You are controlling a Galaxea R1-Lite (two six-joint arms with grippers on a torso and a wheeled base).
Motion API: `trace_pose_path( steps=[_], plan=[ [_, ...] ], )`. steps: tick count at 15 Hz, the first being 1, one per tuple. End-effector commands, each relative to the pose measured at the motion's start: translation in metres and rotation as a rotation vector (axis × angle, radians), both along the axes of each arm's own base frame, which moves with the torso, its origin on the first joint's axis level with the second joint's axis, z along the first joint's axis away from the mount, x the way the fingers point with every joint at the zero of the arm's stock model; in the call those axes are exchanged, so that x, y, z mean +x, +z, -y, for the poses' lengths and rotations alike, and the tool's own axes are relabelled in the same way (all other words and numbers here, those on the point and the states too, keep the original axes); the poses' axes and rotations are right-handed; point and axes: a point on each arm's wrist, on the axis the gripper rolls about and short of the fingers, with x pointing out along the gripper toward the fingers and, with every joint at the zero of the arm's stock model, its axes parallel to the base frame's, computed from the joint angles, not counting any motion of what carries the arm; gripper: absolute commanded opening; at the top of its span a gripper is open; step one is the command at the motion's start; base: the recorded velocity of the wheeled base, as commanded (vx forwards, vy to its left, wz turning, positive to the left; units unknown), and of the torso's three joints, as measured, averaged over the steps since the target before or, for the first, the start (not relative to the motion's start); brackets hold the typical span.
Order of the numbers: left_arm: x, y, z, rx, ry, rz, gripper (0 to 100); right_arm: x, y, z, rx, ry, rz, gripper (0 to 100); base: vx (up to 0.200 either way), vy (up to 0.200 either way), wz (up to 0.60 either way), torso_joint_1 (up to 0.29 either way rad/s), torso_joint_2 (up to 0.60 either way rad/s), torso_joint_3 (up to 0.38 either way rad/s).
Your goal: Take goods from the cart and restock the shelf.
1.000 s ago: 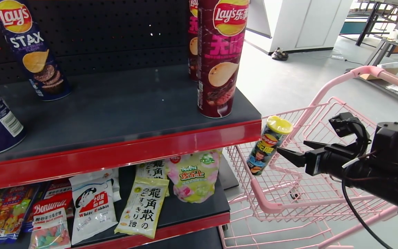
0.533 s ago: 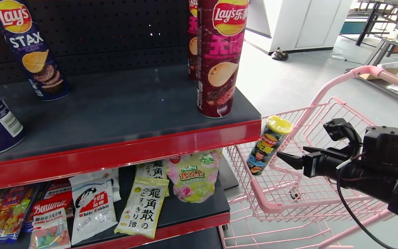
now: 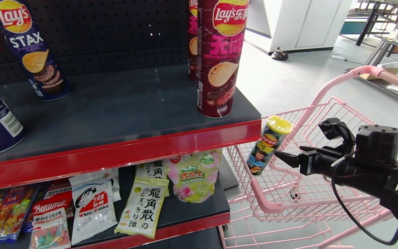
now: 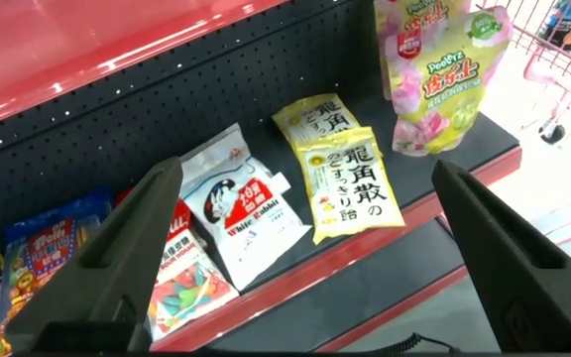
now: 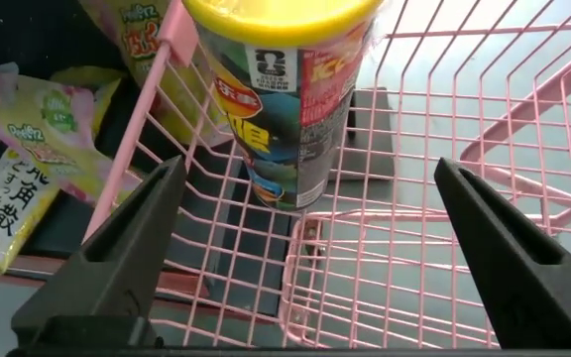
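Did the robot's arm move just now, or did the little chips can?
The right gripper crept a little closer to the yellow-lidded chips can in the pink cart, jaws open, nothing grabbed. The can, cart and shelf stayed put.

We see grey floor [image 3: 282,86] in the background and a white cabinet [image 3: 309,24] at the back. Pair of shoes [image 3: 279,54] on the floor just beside its base. Dark-legged tables [image 3: 382,24] farther right; the items on them are too small to tell.
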Motion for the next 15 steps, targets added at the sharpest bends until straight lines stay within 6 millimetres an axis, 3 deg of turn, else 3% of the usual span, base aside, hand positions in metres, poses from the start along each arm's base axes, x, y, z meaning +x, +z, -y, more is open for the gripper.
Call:
trace_pose_path(
  steps=[1, 7, 15],
  plan=[
    [0.001, 0.0, 0.0, 0.002, 0.0, -0.006, 100, 0.004, -0.002, -0.002, 0.003, 0.01, -0.003, 100, 0.0, 0.0, 0.0, 0.0, 0.0, 0.0],
    [0.001, 0.001, 0.0, 0.001, 0.0, -0.003, 100, 0.026, 0.003, -0.007, 0.02, 0.05, 0.035, 100, 0.0, 0.0, 0.0, 0.0, 0.0, 0.0],
    [0.001, 0.003, 0.0, 0.001, 0.005, -0.001, 100, 0.048, -0.005, -0.012, 0.026, 0.075, 0.03, 100, 0.0, 0.0, 0.0, 0.0, 0.0, 0.0]
  ],
)
